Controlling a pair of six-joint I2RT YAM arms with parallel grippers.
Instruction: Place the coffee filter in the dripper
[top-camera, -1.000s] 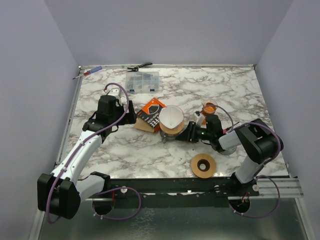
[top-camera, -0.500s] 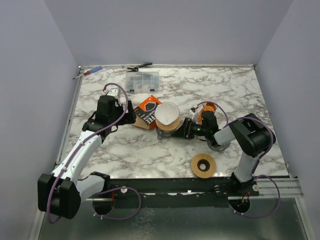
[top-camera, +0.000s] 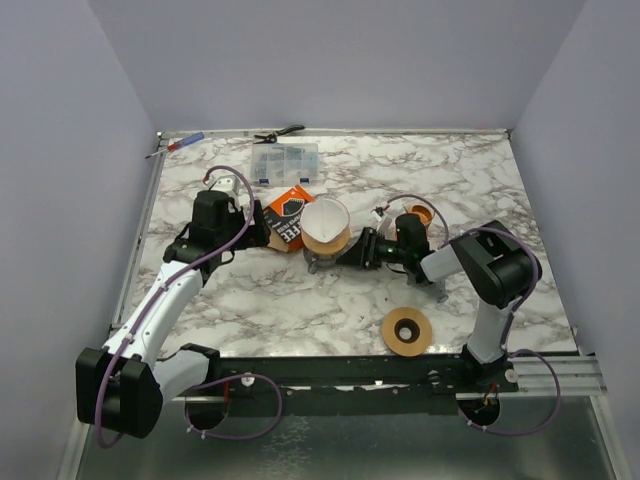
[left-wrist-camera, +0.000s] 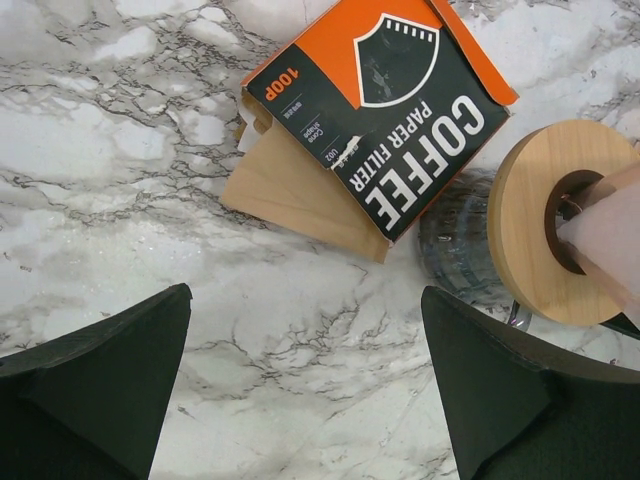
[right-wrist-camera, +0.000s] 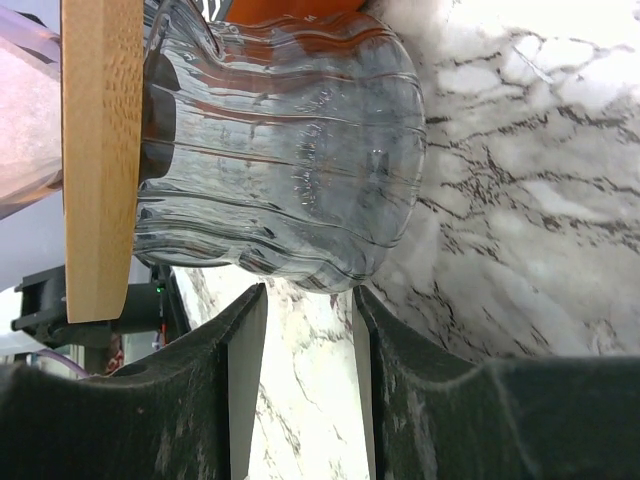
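The coffee filter (top-camera: 325, 222) is being cradled point-down in the dripper (right-wrist-camera: 290, 170) — the placing looks done. The right fingers (right-wrist-camera: 240, 400), narrowly apart (only tabletop (right-wrist-camera: 520, 150) between them), are being held low at its glass base, probably for steadying; the left fingers (left-wrist-camera: 100, 380) are being held wide apart.

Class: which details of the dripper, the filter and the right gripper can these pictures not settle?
- Open end of the filter: left wrist view, cut off by the right edge.
- Whether the right gripper touches the dripper: right wrist view shows no contact point; top view too small.
- Contents of the compartment box: top view, too small.
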